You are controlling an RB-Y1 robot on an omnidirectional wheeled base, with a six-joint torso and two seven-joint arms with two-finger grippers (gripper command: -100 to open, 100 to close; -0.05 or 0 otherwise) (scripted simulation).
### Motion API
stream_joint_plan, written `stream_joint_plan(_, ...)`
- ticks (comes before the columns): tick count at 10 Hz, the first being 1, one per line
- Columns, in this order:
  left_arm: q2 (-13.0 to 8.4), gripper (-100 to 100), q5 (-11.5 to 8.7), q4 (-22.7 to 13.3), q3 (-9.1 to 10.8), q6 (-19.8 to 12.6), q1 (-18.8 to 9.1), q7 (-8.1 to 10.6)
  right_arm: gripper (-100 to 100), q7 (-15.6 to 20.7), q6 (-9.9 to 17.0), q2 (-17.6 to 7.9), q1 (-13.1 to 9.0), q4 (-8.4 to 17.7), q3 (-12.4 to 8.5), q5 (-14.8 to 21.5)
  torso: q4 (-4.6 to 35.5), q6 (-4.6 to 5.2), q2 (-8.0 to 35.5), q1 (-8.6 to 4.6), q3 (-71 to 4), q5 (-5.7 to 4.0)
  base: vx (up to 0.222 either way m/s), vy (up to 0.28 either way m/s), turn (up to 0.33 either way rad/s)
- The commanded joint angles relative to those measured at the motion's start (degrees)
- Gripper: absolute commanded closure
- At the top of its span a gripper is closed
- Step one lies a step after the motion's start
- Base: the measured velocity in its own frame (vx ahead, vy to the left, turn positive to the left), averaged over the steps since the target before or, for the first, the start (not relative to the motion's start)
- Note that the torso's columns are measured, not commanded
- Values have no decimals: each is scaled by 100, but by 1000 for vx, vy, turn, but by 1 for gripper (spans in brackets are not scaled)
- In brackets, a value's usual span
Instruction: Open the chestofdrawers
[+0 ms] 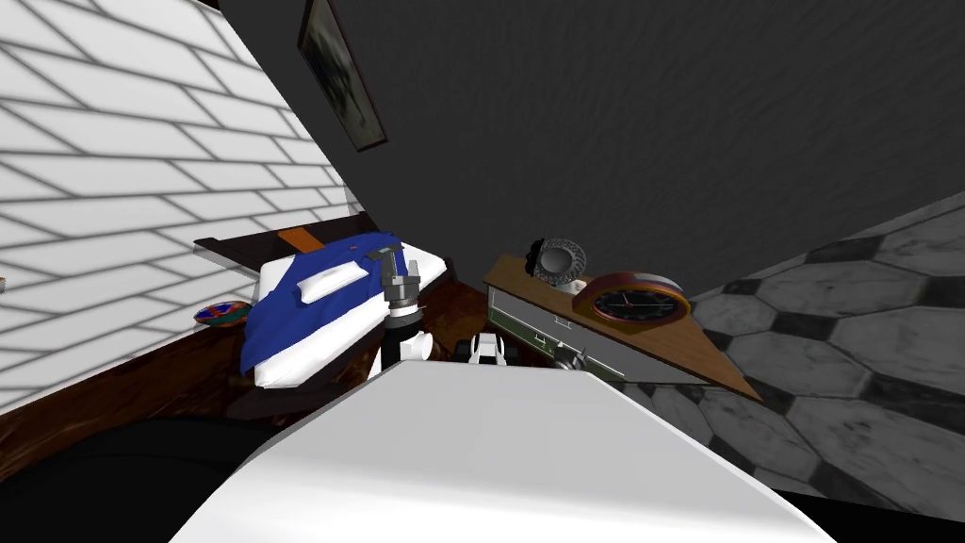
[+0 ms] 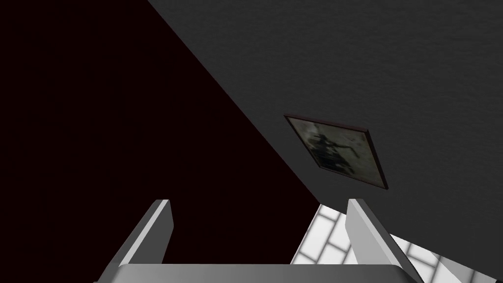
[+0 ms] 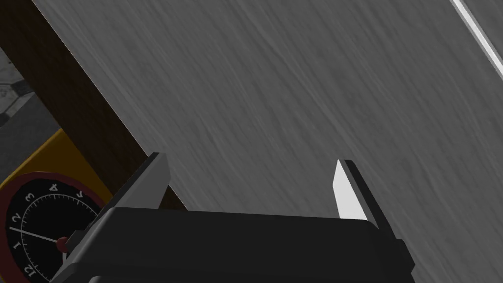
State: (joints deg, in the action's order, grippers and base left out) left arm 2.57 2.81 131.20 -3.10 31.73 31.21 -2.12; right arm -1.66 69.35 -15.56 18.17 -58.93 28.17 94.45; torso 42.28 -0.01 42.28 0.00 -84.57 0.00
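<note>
The right end effector (image 3: 250, 164) sits just at the near grey front of the chest of drawers (image 1: 539, 326), fingers spread, pinching nothing. The chest stands right of the bed (image 1: 311, 320), with a round clock (image 1: 641, 304) on its top. Further left, the left end effector (image 2: 258, 204) is raised, fingers spread.

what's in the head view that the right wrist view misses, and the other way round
Head view adds the bed, the wall picture, the white brick wall and the raised left gripper. Right wrist view adds the numerals on the clock and the right gripper, fingers open, facing a flat grey surface. Both show the clock and chest of drawers.
</note>
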Motion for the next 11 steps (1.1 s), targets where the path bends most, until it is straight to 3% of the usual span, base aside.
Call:
stream_joint_plan(1, 0, 0, 0, 0, 0, 0, 0, 0, -100, -8, 402, -2, -71, 379, 139, 341, 0, 2, 1, -3, 0, 0, 11, 19, 99)
stream_joint_plan(2, 0, 0, 0, 0, 0, 0, 0, 0, -100, -5, 555, -6, -112, 596, 224, 520, 0, 0, 1, -1, 1, -1, 14, 24, 141)
stream_joint_plan(3, 0, 0, 0, 0, 0, 0, 0, 0, -100, -5, 651, -6, -112, 596, 224, 545, 0, 0, 0, 1, 0, 0, 12, 19, 54)
stream_joint_plan(5, 0, 0, 0, 0, 0, 0, 0, 0, -100, -1, 1021, -28, -185, 977, 378, 913, 0, 0, 1, 0, 0, 0, 12, 25, 113)
stream_joint_plan(6, 0, 0, 0, 0, 0, 0, 0, 0, -100, -1, 1059, -28, -185, 977, 378, 913, 0, 0, 0, 2, 0, 1, 11, 20, 35)
stream_joint_plan(8, 0, 0, 0, 0, 0, 0, 0, 0, -100, 3, 1398, -66, -243, 1276, 506, 1223, 0, 1, 1, -2, 1, -1, 11, 21, 79)
stream_joint_plan(9, 0, 0, 0, 0, 0, 0, 0, 0, -100, 3, 1398, -66, -243, 1284, 506, 1223, 0, 0, 0, 0, 0, 0, 9, 16, 41)
stream_joint_plan(11, 0, 0, 0, 0, 0, 0, 0, 0, -100, 5, 1659, -111, -287, 1514, 606, 1465, 0, 1, 1, -3, 0, -1, 9, 15, 67)
